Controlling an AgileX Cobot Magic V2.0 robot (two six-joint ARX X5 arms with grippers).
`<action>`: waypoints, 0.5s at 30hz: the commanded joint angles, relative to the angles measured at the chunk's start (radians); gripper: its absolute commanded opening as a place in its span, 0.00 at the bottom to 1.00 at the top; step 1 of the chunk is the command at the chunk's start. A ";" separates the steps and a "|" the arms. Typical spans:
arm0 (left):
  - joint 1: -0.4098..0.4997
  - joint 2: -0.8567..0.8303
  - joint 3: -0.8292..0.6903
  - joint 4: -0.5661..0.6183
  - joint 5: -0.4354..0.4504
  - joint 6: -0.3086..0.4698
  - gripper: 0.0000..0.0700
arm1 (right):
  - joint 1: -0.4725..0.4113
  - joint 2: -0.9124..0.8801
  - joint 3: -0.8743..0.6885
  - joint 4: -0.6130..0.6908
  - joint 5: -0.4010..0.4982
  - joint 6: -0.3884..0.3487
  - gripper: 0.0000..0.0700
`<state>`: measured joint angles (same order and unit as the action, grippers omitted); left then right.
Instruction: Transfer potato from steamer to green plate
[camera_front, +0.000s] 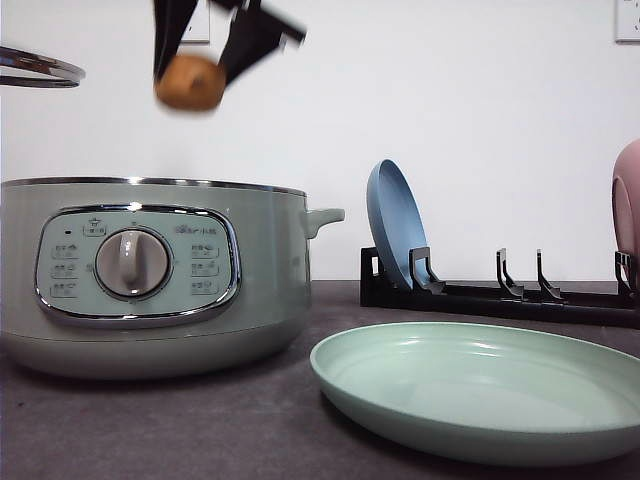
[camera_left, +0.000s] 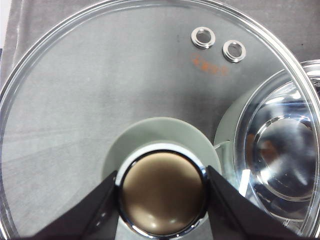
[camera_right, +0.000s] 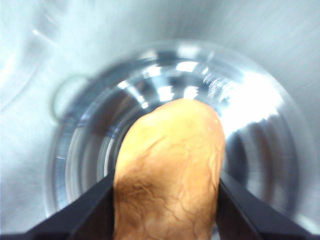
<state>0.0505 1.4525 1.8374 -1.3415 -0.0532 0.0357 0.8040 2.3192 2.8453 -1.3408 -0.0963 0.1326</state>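
Observation:
The orange-brown potato (camera_front: 190, 82) hangs in the air above the sage-green steamer (camera_front: 150, 275), pinched by my right gripper (camera_front: 192, 72). In the right wrist view the potato (camera_right: 170, 175) sits between the black fingers with the steamer's shiny open bowl (camera_right: 250, 120) blurred below it. My left gripper (camera_left: 162, 192) is shut on the knob (camera_left: 162, 192) of the glass lid (camera_left: 100, 90), held off to the left; the lid's rim (camera_front: 38, 68) shows at the top left of the front view. The pale green plate (camera_front: 490, 390) lies empty on the table to the right of the steamer.
A black dish rack (camera_front: 500, 290) stands behind the green plate with a blue plate (camera_front: 397, 222) upright in it and a pink plate (camera_front: 628, 205) at the right edge. The dark table (camera_front: 200, 420) stretches in front of the steamer.

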 joint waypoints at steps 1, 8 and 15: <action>0.002 -0.011 0.041 0.033 0.005 0.002 0.00 | 0.003 0.012 0.108 -0.076 0.021 -0.026 0.19; 0.002 -0.011 0.041 0.032 0.034 0.002 0.00 | -0.013 -0.063 0.199 -0.081 0.055 -0.066 0.12; -0.001 -0.011 0.041 0.035 0.035 0.002 0.00 | -0.052 -0.211 0.193 -0.085 0.031 -0.068 0.12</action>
<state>0.0502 1.4521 1.8374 -1.3415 -0.0200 0.0353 0.7494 2.1284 3.0064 -1.3426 -0.0589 0.0751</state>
